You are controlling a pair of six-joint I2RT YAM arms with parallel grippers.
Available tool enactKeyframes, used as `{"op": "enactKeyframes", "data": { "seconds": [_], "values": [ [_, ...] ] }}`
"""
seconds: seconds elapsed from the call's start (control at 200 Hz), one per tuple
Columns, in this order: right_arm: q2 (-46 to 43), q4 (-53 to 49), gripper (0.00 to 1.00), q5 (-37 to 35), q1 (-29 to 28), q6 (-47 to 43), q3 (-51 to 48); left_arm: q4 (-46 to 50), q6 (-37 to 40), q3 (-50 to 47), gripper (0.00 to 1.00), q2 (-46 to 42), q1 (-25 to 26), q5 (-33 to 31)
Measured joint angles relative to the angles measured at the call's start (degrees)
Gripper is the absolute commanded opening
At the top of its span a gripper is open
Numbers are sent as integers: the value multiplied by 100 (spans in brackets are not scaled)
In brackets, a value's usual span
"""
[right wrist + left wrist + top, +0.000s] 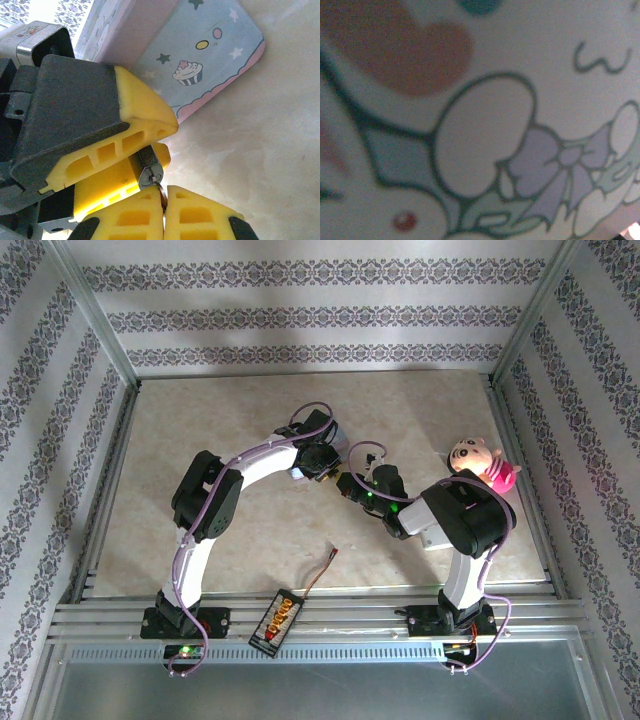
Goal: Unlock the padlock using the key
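Observation:
In the right wrist view the small dark grey padlock (148, 166) is pinched between the two yellow fingers (140, 112) of my left gripper (318, 464), keyhole end facing the camera. My right gripper (164, 202) is shut on the thin metal key (162, 194), whose tip meets the keyhole. How deep the key sits I cannot tell. From above, the right gripper (346, 486) is nose to nose with the left one near the table's middle. The shackle is hidden behind the left fingers.
The pale-blue cartoon tin (200, 55) lies open just behind the left gripper; its print (485, 125) is blurred and very close in the left wrist view. A pink plush toy (482, 464) sits at the right. A battery pack with wires (277, 621) lies at the near edge.

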State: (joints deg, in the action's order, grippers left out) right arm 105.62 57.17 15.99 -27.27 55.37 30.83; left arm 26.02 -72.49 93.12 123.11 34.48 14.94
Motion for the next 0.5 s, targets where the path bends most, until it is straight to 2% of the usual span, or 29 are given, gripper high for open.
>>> {"op": "enactKeyframes", "data": {
  "seconds": [0.5],
  "values": [
    [107,-42,0,343,160,-166,122,-166,0,-66,0,0,-7,-20]
  ]
}}
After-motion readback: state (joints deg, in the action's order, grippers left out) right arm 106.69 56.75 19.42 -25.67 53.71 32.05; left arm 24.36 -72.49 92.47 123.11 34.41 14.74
